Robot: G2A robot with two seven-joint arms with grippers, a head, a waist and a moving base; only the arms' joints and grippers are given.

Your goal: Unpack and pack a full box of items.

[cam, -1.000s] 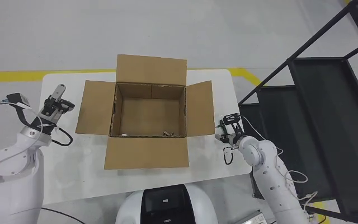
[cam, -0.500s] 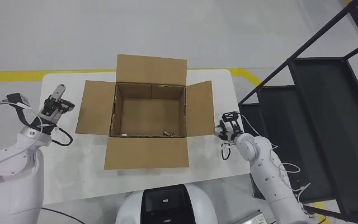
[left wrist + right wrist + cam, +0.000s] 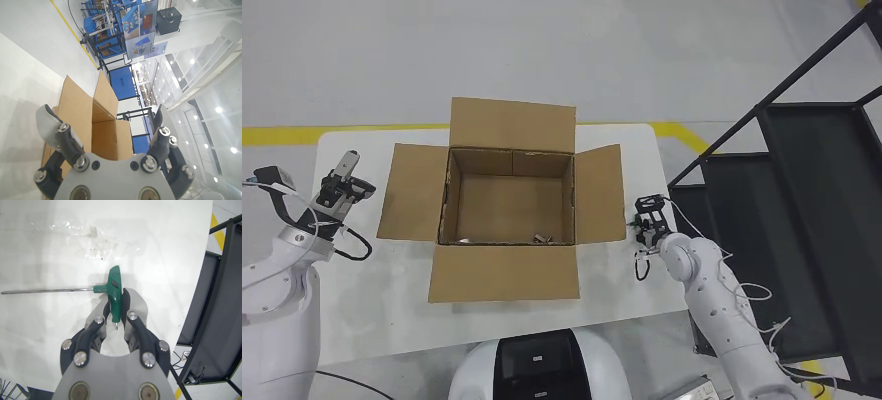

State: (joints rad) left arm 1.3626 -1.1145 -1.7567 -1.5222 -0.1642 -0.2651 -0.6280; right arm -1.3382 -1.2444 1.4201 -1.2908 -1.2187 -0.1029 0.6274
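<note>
The green T-handle key (image 3: 115, 291) is held pinched by its handle in the right gripper (image 3: 115, 297) at the right edge of the table (image 3: 362, 300), shifted slightly toward the far edge beside the box (image 3: 504, 272), so its transfer is judged unfinished, while the left gripper (image 3: 103, 113) is kept spread at the left edge.

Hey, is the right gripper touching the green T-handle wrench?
Touching. The right wrist view shows the right gripper with its dark pads pressed against both sides of the green T-handle wrench, no gap between them.
</note>
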